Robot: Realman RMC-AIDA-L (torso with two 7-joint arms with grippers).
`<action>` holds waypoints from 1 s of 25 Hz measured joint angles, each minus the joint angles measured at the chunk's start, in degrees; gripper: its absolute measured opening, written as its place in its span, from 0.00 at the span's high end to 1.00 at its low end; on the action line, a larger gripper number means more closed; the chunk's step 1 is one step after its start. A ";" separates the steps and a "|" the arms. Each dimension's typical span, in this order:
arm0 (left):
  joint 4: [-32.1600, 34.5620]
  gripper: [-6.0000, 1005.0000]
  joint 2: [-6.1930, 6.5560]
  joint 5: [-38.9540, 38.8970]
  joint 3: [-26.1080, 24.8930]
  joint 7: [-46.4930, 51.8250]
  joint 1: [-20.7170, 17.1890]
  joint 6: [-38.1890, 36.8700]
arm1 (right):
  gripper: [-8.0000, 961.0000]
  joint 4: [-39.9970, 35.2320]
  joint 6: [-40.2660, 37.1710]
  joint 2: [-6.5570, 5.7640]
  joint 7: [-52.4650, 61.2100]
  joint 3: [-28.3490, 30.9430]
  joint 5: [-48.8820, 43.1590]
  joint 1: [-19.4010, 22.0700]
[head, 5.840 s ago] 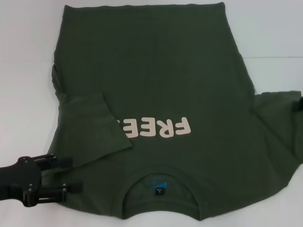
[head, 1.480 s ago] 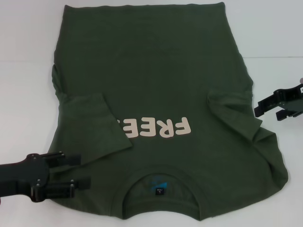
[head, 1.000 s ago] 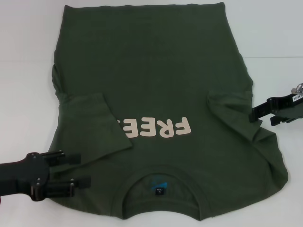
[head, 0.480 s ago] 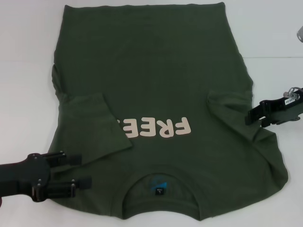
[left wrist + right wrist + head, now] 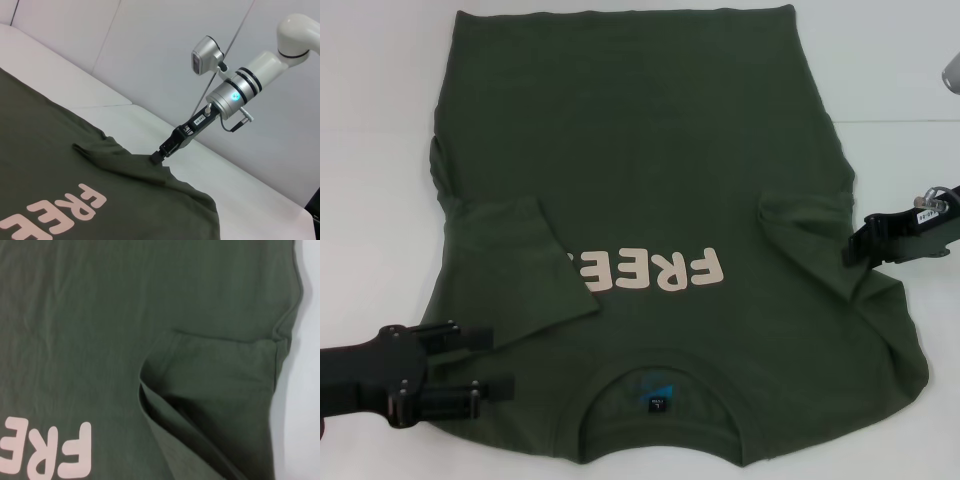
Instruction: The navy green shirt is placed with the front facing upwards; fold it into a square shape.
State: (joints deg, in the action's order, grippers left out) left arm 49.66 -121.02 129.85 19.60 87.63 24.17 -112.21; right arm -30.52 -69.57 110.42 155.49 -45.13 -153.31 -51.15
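The right gripper (image 5: 852, 249), fingers partly open, touched the navy green shirt (image 5: 640, 180) at its folded sleeve; the left gripper (image 5: 500, 362) hovered spread beside the collar. Lettering read "FREE".

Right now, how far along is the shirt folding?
Both sleeves of the navy green shirt are folded in, the left sleeve covering part of the lettering. The right gripper sits at the right sleeve fold; the left gripper waits near the collar. The body is unfolded: no square yet.
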 joint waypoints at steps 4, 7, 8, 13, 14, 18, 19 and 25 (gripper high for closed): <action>0.00 0.16 0.00 0.05 0.00 0.00 0.00 0.07 | 0.76 -0.41 0.09 0.15 -0.02 -0.01 0.00 0.00; 0.00 0.16 0.00 0.05 0.00 0.00 0.00 0.07 | 0.82 -0.46 0.08 0.36 -0.77 -0.08 -0.05 -0.11; 0.00 0.16 0.00 0.05 0.00 0.00 0.00 0.07 | 0.84 -0.47 0.06 0.47 -1.06 -0.07 0.00 -0.16; 0.00 0.16 0.06 -0.01 0.00 0.00 0.00 0.07 | 0.91 -0.55 0.01 0.82 -1.33 -0.05 0.09 -0.54; 0.00 0.16 0.07 -0.09 0.00 0.00 0.00 0.07 | 0.92 -0.56 0.01 0.87 -1.38 -0.05 0.11 -0.57; 0.00 0.16 0.14 -0.26 0.00 -0.01 0.00 0.06 | 0.96 -0.58 -0.03 0.92 -1.80 0.11 1.54 -0.76; 0.00 0.16 0.16 -0.26 0.00 -0.01 0.00 0.06 | 0.96 -0.59 -0.07 0.92 -2.12 0.12 2.56 -0.72; 0.00 0.16 0.18 -0.37 0.00 -0.01 0.00 0.06 | 0.97 -0.60 -0.04 1.19 -3.40 -0.04 7.50 -0.72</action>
State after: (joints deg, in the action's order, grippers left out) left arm 49.66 -120.84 129.48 19.60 87.62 24.17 -112.14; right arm -31.12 -69.61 111.62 152.09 -45.18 -145.81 -51.87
